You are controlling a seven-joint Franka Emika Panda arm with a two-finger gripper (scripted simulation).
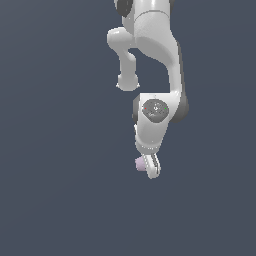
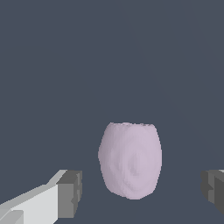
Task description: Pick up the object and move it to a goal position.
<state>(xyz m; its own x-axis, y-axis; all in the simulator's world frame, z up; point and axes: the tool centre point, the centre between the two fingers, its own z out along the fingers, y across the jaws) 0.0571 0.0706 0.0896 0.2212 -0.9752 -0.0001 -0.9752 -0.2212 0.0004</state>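
— Plain slate-grey floor everywhere. Where's the blob [image 2: 130,159]?
— Between the gripper's [image 2: 142,192] 2 spread pads [image 2: 70,193], untouched, per the wrist view. Outside, the arm [image 1: 157,65] hides part of it.

Matt, lumpy lilac object [image 2: 130,159]; glossy white gripper [image 2: 140,192], grey pads [image 2: 70,192]

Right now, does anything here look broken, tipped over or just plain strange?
Nothing stands out. The small lilac-pink blob looks whole, sitting between the open gripper with a gap on each side. The white arm is bent down over it, with no visible damage.
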